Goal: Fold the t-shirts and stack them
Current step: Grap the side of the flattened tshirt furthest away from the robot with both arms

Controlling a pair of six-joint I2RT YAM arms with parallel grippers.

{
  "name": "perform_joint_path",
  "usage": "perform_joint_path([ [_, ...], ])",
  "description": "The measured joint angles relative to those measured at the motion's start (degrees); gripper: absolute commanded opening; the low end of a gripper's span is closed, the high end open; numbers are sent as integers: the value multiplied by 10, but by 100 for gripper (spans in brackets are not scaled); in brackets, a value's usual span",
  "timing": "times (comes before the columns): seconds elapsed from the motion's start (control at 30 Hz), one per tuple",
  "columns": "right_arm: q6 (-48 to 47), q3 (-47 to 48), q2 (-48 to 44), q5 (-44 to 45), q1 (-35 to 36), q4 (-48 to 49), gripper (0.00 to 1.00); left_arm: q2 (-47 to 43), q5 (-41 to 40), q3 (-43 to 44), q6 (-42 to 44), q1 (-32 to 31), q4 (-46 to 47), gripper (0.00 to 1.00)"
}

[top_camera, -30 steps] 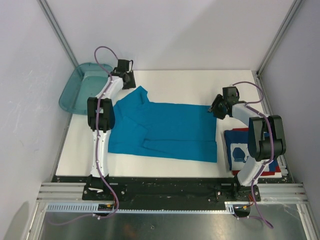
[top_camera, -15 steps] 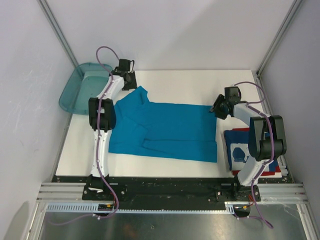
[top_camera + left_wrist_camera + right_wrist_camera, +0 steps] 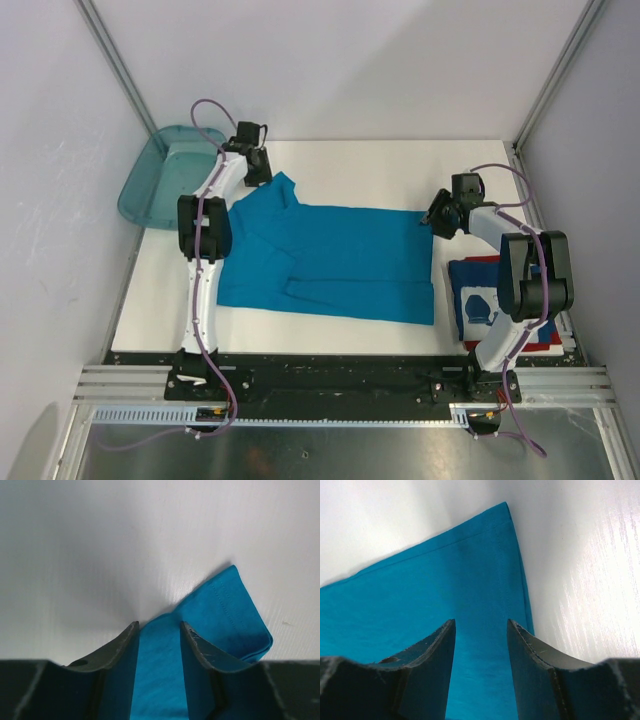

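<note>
Teal-blue t-shirt (image 3: 330, 262) flat on tabletop (image 3: 400, 170); left end effector (image 3: 259, 168) at sleeve, right end effector (image 3: 432, 217) at far-right corner.

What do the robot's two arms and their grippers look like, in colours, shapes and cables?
The left arm and the right arm are alike: white links, boxy black joint housings, and a thin purple cable looping along each. The left gripper and the right gripper each have two dark, tapered fingers with curved inner edges; the left one's show pale scuffs.
</note>
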Motion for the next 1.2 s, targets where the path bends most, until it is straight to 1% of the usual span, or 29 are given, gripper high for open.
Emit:
perform_joint_path([
  [0.23,0,0,0,-3,-3,0,50,0,1,0,-9,0,0,29],
  [0.47,0,0,0,-10,-3,0,50,0,4,-6,-10,0,3,26],
  [0.63,0,0,0,-10,-3,0,50,-9,-2,-24,-9,-1,17,20],
  [0.67,0,0,0,-10,-3,0,49,-10,-3,-27,-9,-2,19,18],
  [0.83,0,0,0,-10,-3,0,50,-13,-11,-32,-7,-2,21,3],
  [0.87,0,0,0,-10,-3,1,50,-13,-12,-32,-6,-3,21,1],
  [1.07,1,1,2,-6,-5,21,51,-15,-29,-33,3,-7,18,0],
  [1.2,1,21,24,8,-8,27,50,-21,-37,-36,10,-8,5,0],
])
